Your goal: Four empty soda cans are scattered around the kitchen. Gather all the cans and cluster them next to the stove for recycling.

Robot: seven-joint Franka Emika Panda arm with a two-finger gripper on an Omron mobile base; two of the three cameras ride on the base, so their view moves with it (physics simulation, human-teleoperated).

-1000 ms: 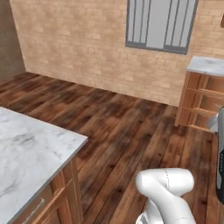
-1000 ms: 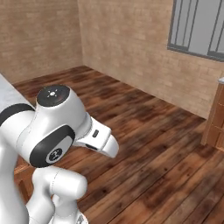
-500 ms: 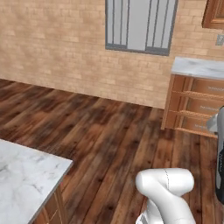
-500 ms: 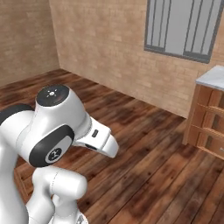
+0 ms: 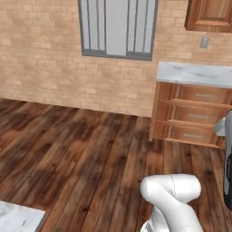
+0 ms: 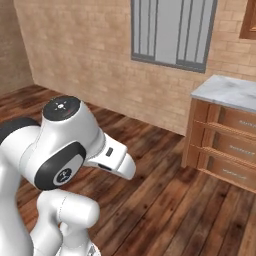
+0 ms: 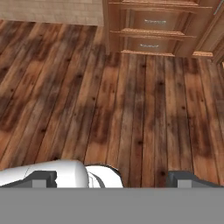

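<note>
A: Entry, kitchen. Biggest surfaces first?

B: One wood floor [image 5: 81,154], dark brown planks, running to one tan brick wall [image 5: 41,54]. One white arm [image 6: 65,145] with dark joints, folded in the foreground of the right base view.

A: Fixtures on the wall, counted?

B: One window [image 5: 118,27], grey frame, vertical bars. To its right, one reddish base cabinet [image 5: 190,118] standing on the floor against the wall, three drawer fronts stacked one above the other. One white-grey marble countertop [image 5: 195,73] lies on top of it. One upper cabinet [image 5: 210,13] hangs above that, cut by the frame edge.

A: Smaller items?

B: One marble corner [image 5: 18,219] at the lower left of the left base view. One grey outlet [image 5: 205,42] on the brick, between upper cabinet and countertop.

A: Jaws?

B: Released. Two dark fingertips [image 7: 43,177] stand wide apart in the hand view, bare floor planks between them, nothing gripped.

A: Soda cans, location?

B: Cannot tell from these views.
</note>
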